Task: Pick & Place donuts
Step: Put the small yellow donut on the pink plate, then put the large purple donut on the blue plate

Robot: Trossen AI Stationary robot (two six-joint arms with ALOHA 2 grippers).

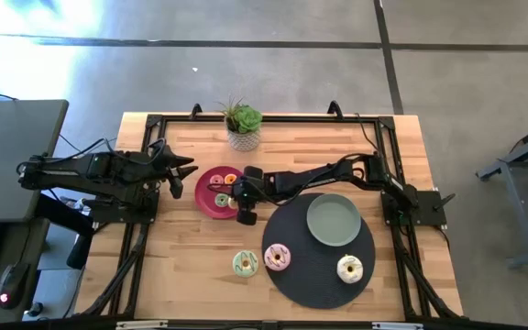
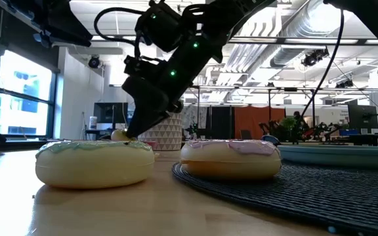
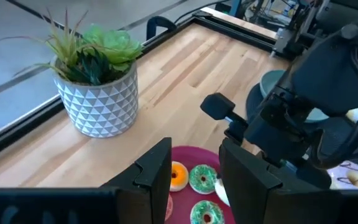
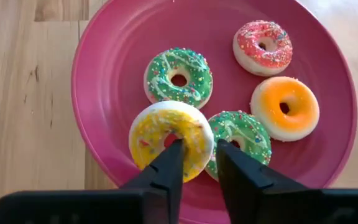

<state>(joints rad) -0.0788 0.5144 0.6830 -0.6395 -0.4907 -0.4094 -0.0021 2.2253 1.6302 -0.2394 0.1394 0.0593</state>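
Several tiny donuts are on or over the round magenta plate [image 4: 117, 37] [image 1: 207, 180]: red [image 4: 263, 46], orange [image 4: 284, 109], two green [image 4: 179, 76] [image 4: 247, 134] and yellow [image 4: 160, 127]. My right gripper [image 4: 197, 152] [image 1: 237, 198] [image 2: 128, 134] reaches over the plate from the table's right and is shut on the yellow donut. My left gripper [image 3: 194, 171] [image 1: 186, 170] hovers open just left of the plate and touches nothing. The pale green large donut [image 1: 245, 264] [image 2: 94, 162] lies on the wood. The pink one [image 1: 277, 257] [image 2: 231, 157] and the white one [image 1: 349, 269] lie on a dark round mat [image 1: 314, 275]. My right gripper holds the yellow donut by the right side of its ring [image 4: 194, 140] as seen in the right wrist view. One finger [image 4: 169, 165] reaches into the hole and the other [image 4: 232, 165] stands outside the ring. The fingers slant down from above. The donut covers part of a green donut.
A potted succulent [image 1: 243, 124] [image 3: 98, 81] stands near the far edge behind the magenta plate. A grey-green plate [image 1: 333, 220] rests on the dark mat. Black frame rails [image 1: 145, 183] run along the table's sides. Bare wood lies near the front left.
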